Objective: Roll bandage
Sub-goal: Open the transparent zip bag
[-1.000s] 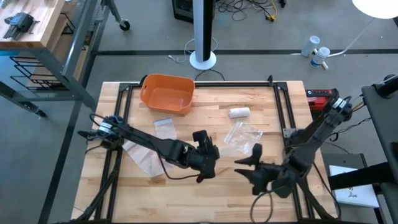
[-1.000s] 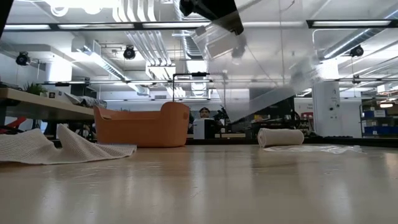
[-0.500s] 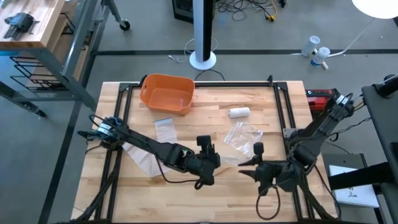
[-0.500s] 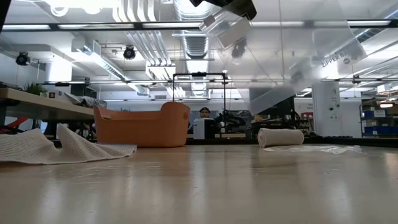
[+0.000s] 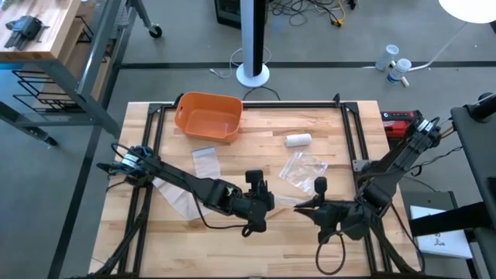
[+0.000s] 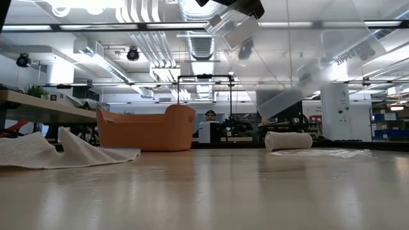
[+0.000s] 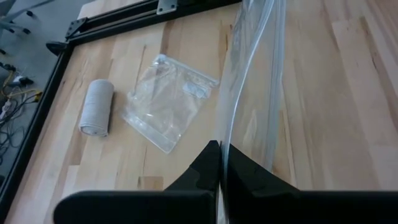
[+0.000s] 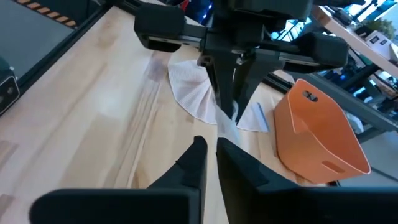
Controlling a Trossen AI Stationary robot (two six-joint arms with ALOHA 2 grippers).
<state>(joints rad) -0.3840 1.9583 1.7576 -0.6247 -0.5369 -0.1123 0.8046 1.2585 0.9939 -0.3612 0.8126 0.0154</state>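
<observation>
Reading the overhead picture as a dial from the table's middle, both my grippers sit low at about 6 o'clock, facing each other. The left gripper (image 5: 263,203) is pinched tight on the edge of a clear zip bag (image 7: 250,93), and the right gripper (image 5: 301,206) is slightly open beside the bag, not holding it yet. The film hangs in the air between them, clear of the wood. The loose bandage (image 5: 175,194), the piece I judge needs rolling, lies flat and crumpled at about 8 o'clock, partly under my left arm. One finished roll (image 5: 297,140) rests at 1 o'clock, just beyond a second bag (image 5: 304,168). The orange basket (image 5: 208,116) stands at 11 o'clock, well apart.

As I read it, the step in hand is spreading this bag's mouth. I want an even pull from both sides, gentle enough that the thin film neither tears nor slips out of either pinch. Both wrists should stay level so the opening faces up rather than twisting. The risk is pulling along the zip line instead of across it, which would only tighten the seal. Then the flat bandage wants a square start at one end, or the roll goes conical.
</observation>
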